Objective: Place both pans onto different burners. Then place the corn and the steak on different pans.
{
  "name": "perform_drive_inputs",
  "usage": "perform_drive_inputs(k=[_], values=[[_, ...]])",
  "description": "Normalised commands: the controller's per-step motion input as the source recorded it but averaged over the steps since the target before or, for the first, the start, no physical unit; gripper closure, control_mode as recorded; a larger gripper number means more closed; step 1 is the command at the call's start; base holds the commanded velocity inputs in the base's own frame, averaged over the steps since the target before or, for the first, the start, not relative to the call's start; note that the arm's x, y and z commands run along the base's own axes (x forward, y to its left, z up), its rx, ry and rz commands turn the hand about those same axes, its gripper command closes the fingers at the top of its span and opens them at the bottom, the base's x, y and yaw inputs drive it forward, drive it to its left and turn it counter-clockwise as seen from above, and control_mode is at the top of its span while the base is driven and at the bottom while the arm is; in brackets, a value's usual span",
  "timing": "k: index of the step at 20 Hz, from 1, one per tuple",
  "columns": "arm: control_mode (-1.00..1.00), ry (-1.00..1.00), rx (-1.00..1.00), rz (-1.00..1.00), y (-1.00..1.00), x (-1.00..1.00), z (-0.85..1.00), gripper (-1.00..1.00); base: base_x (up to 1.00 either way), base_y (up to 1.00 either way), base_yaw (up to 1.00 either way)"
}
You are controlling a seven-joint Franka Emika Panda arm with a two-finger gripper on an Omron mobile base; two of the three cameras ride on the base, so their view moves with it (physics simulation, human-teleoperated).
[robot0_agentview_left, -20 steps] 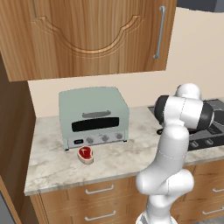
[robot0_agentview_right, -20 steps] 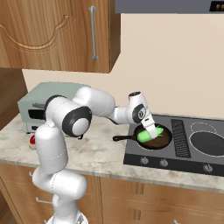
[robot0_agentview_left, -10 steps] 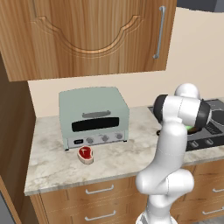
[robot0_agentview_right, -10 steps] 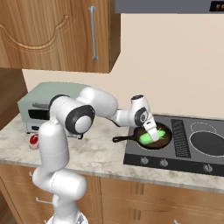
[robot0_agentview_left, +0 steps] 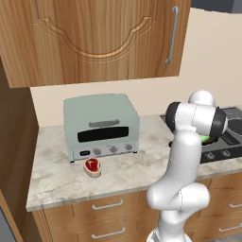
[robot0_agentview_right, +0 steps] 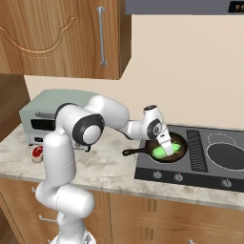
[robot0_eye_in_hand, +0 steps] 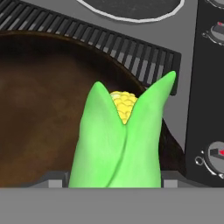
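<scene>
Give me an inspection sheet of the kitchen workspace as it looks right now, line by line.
Surface: marble counter with a dark cooktop at its right end.
Job's things: rusty skillet on the cooktop's left side; corn inside it, husk parted with yellow kernels showing in the hand view. No pan on the right-hand burner. Steak on the counter in front of the toaster oven, in no pan yet.
Clutter: pale green toaster oven on the counter.
Gripper: gripper down over the skillet, fingers either side of the corn; cannot tell whether it grips or has let go.
Cables: nothing seen.
Surroundings: wooden wall cabinets above, drawers below, range hood over the cooktop.
</scene>
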Motion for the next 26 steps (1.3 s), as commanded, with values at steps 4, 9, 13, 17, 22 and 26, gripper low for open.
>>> perform_drive_inputs(k=[4, 9, 13, 17, 22, 26], values=[[-1.0, 0.0, 0.0, 0.0, 0.0, 0.0, 0.0, -1.0, 0.0, 0.0, 0.0], [-1.0, 0.0, 0.0, 0.0, 0.0, 0.0, 0.0, -1.0, 0.0, 0.0, 0.0], [-1.0, -0.02, 0.0, 0.0, 0.01, 0.0, 0.12, -1.0, 0.0, 0.0, 0.0], [-1.0, -0.11, 0.0, 0.0, 0.09, -0.06, 0.28, -1.0, 0.0, 0.0, 0.0], [-1.0, -0.12, -0.01, 0.0, 0.28, -0.28, 0.22, -1.0, 0.0, 0.0, 0.0], [-1.0, -0.13, -0.04, 0.0, 0.51, -0.28, 0.15, -1.0, 0.0, 0.0, 0.0]])
